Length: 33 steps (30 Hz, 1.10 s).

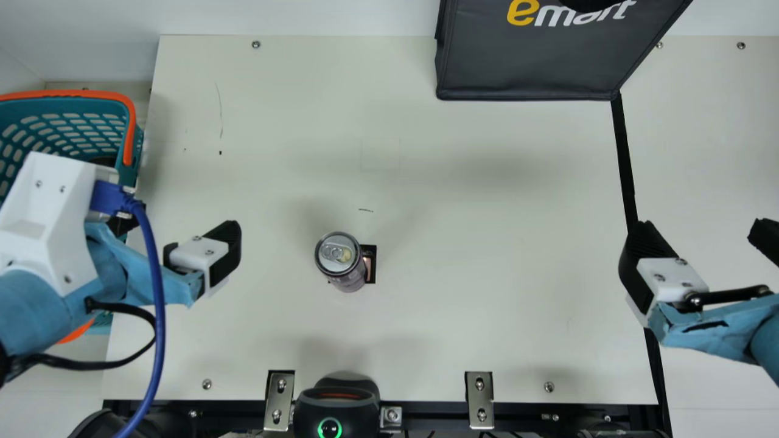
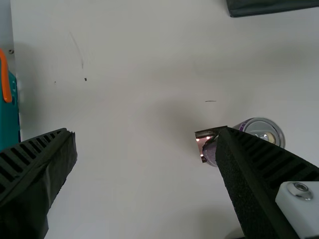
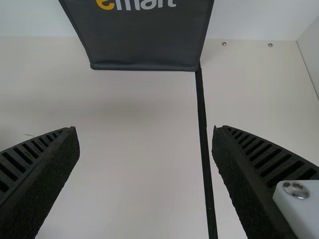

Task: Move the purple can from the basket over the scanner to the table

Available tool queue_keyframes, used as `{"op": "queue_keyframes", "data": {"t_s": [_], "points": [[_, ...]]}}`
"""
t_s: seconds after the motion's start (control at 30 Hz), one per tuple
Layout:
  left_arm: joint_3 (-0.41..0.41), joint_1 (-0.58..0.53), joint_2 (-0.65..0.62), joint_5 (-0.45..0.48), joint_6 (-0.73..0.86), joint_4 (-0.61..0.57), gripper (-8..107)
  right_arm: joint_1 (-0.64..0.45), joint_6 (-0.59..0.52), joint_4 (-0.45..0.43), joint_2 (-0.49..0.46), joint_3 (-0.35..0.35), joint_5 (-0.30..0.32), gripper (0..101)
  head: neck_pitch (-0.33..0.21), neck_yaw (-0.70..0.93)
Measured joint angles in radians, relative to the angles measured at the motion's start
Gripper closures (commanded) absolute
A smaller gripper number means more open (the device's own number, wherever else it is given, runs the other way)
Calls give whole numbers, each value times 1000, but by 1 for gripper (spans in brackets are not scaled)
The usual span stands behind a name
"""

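Hovering splayed either side of can (image 1: pixel 338 254): left tool (image 1: pixel 176 225), right tool (image 1: pixel 703 227).

The left arm (image 1: pixel 36 310) enters from the main view's left edge, its light-blue covering below a white wrist housing (image 1: pixel 48 225). Its left gripper (image 1: pixel 176 224) is open, and the left wrist view shows its 2 black ribbed fingers (image 2: pixel 259 174) standing wide apart. The right arm (image 1: pixel 764 347), also covered in light blue, comes in from the right edge. Its right gripper (image 1: pixel 700 227) is open too; in the right wrist view, 2 ribbed fingers (image 3: pixel 254 174) stand well apart, tips angled inward.
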Motion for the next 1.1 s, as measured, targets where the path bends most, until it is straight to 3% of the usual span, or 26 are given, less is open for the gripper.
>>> {"op": "queue_keyframes", "data": {"t_s": [0.33, 0.8, 1.1], "points": [[-56, -133, 86, -11, -123, 66, 9, 0, 0, 0, 0, 0, 0, 6, 0, -2], [-184, -473, 314, 25, -509, 238, 9, 0, 0, 0, 0, 0, 0, 6, -2, -2], [-222, -578, 405, 56, -671, 290, 9, 0, 0, 0, 0, 0, 0, 6, 0, -2]]}}
